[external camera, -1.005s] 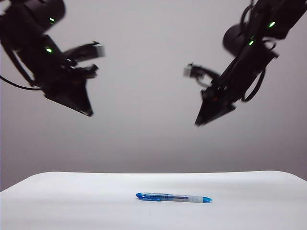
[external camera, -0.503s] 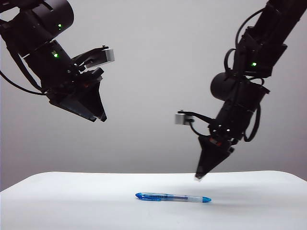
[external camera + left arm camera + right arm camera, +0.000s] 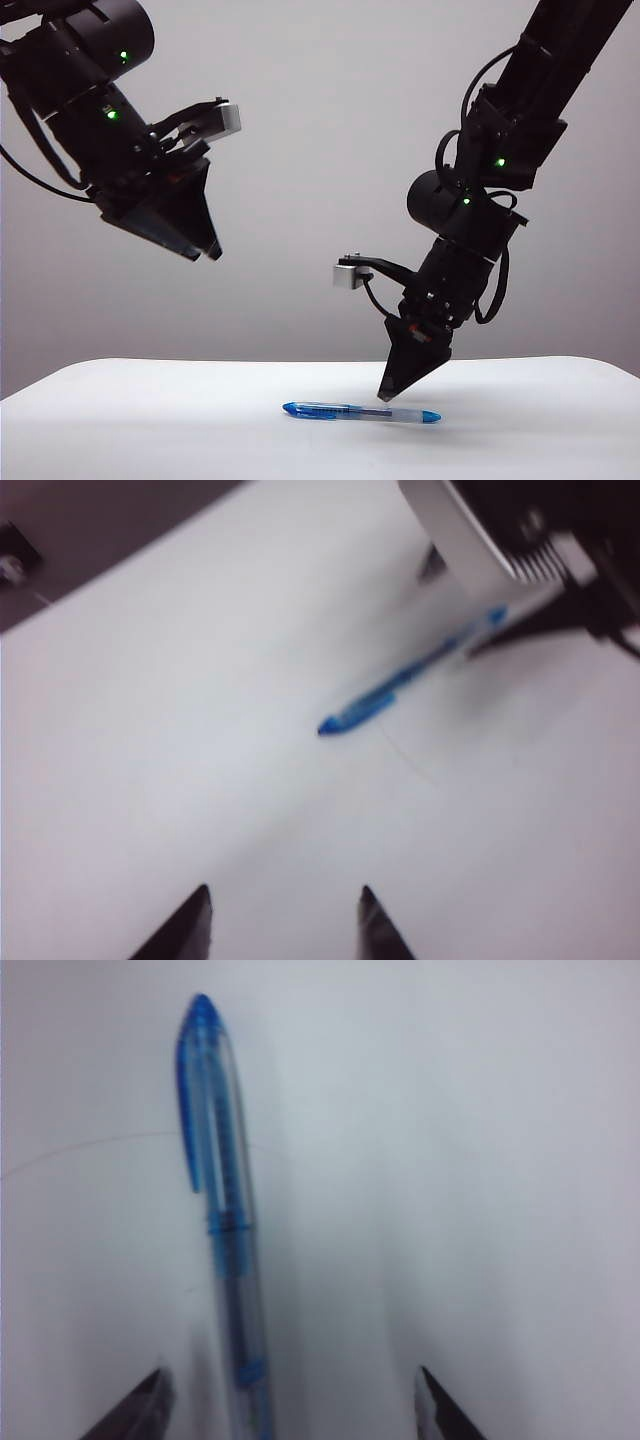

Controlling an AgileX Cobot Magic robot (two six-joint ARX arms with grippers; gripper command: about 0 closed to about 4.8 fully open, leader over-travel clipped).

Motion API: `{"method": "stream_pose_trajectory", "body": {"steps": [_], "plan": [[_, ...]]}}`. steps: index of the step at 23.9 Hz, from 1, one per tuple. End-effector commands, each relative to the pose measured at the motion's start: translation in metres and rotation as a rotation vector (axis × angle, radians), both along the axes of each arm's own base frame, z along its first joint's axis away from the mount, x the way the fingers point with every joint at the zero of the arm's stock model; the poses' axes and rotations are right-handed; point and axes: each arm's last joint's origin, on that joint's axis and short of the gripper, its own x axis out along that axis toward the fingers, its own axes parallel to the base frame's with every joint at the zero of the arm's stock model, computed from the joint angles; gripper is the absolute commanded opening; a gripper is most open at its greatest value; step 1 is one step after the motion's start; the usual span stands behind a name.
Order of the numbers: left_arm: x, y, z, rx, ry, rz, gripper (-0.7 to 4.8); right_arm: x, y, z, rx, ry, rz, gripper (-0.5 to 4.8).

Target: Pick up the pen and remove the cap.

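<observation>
Right gripper (image 3: 384, 397): angled steeply down, jaws spread wide, tips just above pen (image 3: 362, 412) | pen: capped, flat on table (image 3: 120, 420), lower centre | left gripper (image 3: 212, 250): upper left, raised, jaws parted.

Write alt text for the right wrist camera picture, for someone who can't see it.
A capped blue and clear pen lies on a white table, with the open right gripper straddling its barrel end. Its cap points away from the gripper.

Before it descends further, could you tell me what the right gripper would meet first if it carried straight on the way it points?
Most likely the pen: the open right gripper points down just above its barrel, which lies between the fingers in the wrist view.
</observation>
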Motion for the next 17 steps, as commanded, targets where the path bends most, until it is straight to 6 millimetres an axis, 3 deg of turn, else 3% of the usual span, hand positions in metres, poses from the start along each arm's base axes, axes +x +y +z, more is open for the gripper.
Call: {"method": "stream_pose_trajectory", "body": {"steps": [1,7,8,9,11,14,17], "plan": [[-0.002,0.001,0.000,0.027,0.007,-0.043,1.84,0.002,0.002,-0.002,0.006,-0.013,0.007,3.23],[-0.003,0.001,-0.001,0.017,0.021,-0.053,1.83,0.001,0.002,-0.013,-0.006,0.027,0.002,2.83],[-0.003,0.001,-0.001,0.017,0.021,-0.053,1.83,0.001,0.002,-0.014,-0.008,0.034,0.002,2.43],[-0.003,0.000,-0.001,0.016,0.020,-0.053,1.83,0.000,0.002,-0.017,-0.006,0.053,0.006,1.61],[-0.003,0.001,-0.001,0.017,0.022,-0.053,1.83,-0.001,0.002,-0.020,-0.005,0.068,0.008,0.74],[-0.004,0.001,-0.001,0.018,0.024,-0.053,1.83,-0.001,0.001,-0.022,-0.008,0.074,0.008,0.16],[-0.003,0.001,-0.001,0.017,0.021,-0.053,1.83,0.000,0.002,-0.019,0.005,0.086,-0.037,0.12]]}}
